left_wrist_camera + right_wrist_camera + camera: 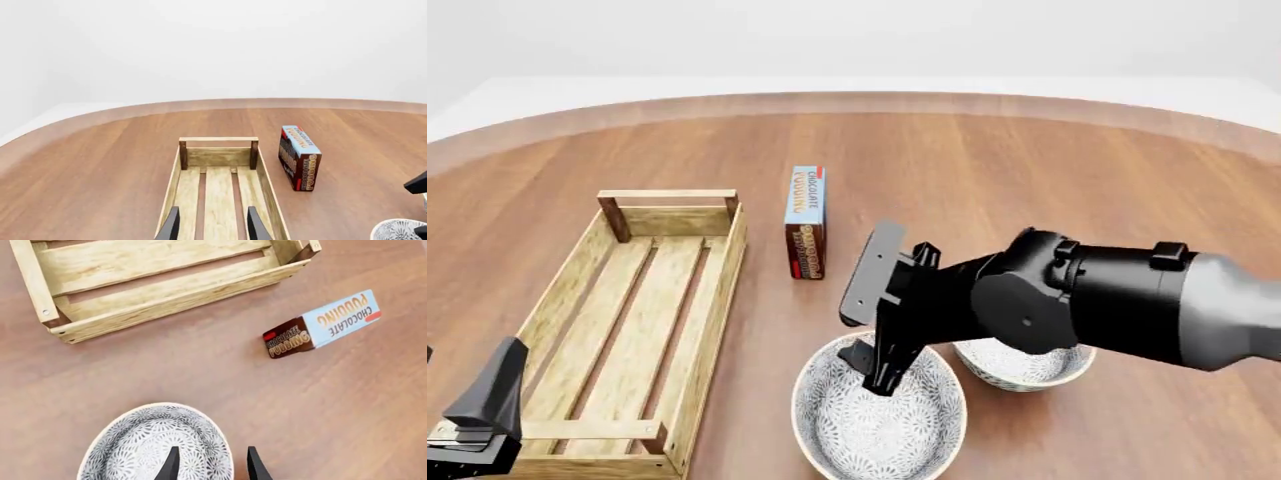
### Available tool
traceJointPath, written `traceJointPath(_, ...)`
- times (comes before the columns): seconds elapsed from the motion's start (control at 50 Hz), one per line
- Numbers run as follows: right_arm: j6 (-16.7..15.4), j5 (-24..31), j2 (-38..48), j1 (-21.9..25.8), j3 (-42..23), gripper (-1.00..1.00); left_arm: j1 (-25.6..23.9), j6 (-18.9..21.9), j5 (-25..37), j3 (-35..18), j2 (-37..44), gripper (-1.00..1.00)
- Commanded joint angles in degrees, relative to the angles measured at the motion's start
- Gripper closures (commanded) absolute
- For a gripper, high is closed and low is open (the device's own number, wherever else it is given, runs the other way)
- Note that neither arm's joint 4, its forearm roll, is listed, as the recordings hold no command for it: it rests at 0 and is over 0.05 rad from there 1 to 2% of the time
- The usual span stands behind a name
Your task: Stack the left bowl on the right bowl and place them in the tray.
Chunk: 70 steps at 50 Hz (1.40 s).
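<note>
Nearest the camera in the front view, a patterned left bowl [881, 425] at the table's near edge, with the right gripper [878, 372] hanging over its far rim, fingers [172, 464] parted narrowly and closed on nothing. Just behind and to the right, the right bowl [1024, 365], largely hidden by the black right arm [1094, 305]; touching or apart, cannot tell. At the near left corner, the left gripper [481, 415] over the near end of the tray [710, 330], fingers [255, 225] spread moderately, empty. Tray a long light-wood crate with slatted bottom, running from near to far on the left of the brown table [988, 170]. Right of the tray's far end, a chocolate pudding box [806, 222], standing on its long edge, well apart from both bowls.
</note>
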Motion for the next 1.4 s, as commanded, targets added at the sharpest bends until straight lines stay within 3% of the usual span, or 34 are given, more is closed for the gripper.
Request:
traceJointPath(0.02, 0.5, -1.4, 5.1, -1.2, -0.3, -1.00, 0.0, 0.0, 0.0, 0.0, 0.0, -1.00)
traceJointPath(0.82, 1.9, -6.3, 15.3, -0.8, 1.3, -1.00, 0.0, 0.0, 0.0, 0.0, 0.0, -1.00)
traceJointPath(1.14, 1.0, -7.5, 17.8, -1.2, 2.1, -1.00, 0.0, 0.0, 0.0, 0.0, 0.0, -1.00)
traceJointPath(1.16, 0.1, -7.9, 17.6, -2.2, 2.3, 1.00, 0.0, 0.0, 0.0, 0.0, 0.0, -1.00)
traceJointPath(1.4, -1.9, -6.5, 14.0, -2.1, 2.6, 1.00, 0.0, 0.0, 0.0, 0.0, 0.0, -1.00)
